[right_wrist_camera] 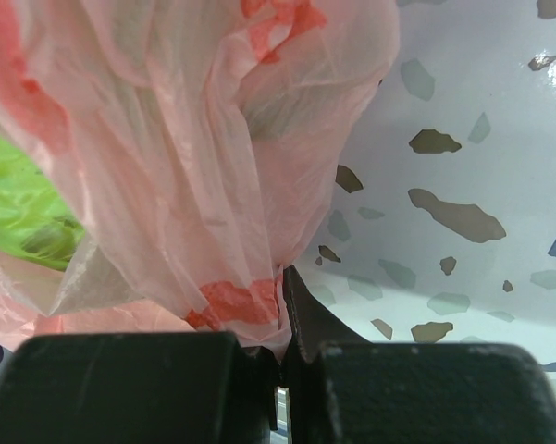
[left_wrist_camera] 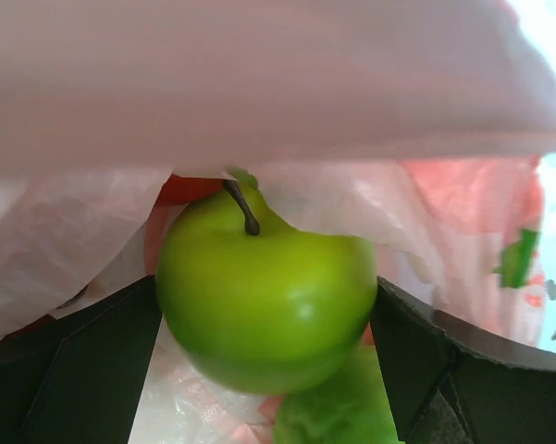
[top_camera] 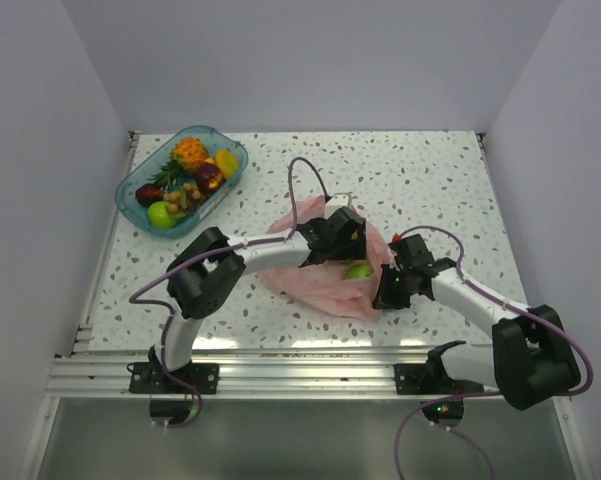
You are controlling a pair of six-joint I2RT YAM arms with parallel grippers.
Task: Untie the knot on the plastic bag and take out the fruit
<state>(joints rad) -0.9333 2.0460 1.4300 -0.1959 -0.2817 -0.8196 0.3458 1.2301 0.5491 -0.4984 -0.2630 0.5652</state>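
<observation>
The pale-pink plastic bag (top_camera: 320, 288) lies crumpled in the middle of the table. My left gripper (top_camera: 348, 250) reaches into it, and pink film (left_wrist_camera: 259, 83) hangs over the wrist view. A lime-green apple (left_wrist_camera: 259, 296) with a dark stem sits between the left gripper's (left_wrist_camera: 266, 324) wide-open fingers and fills the gap. Another green thing in the bag shows from above. My right gripper (top_camera: 390, 290) is shut on a fold of the bag (right_wrist_camera: 166, 139) at its right edge, the film pinched at the fingertips (right_wrist_camera: 282, 277). A green shape (right_wrist_camera: 18, 213) shows through the plastic. The knot is hidden.
A clear blue tray (top_camera: 130, 195) at the back left holds a small pineapple (top_camera: 190, 152) and several other fruits. An aluminium rail (top_camera: 280, 375) runs along the near edge. White walls close the table on three sides.
</observation>
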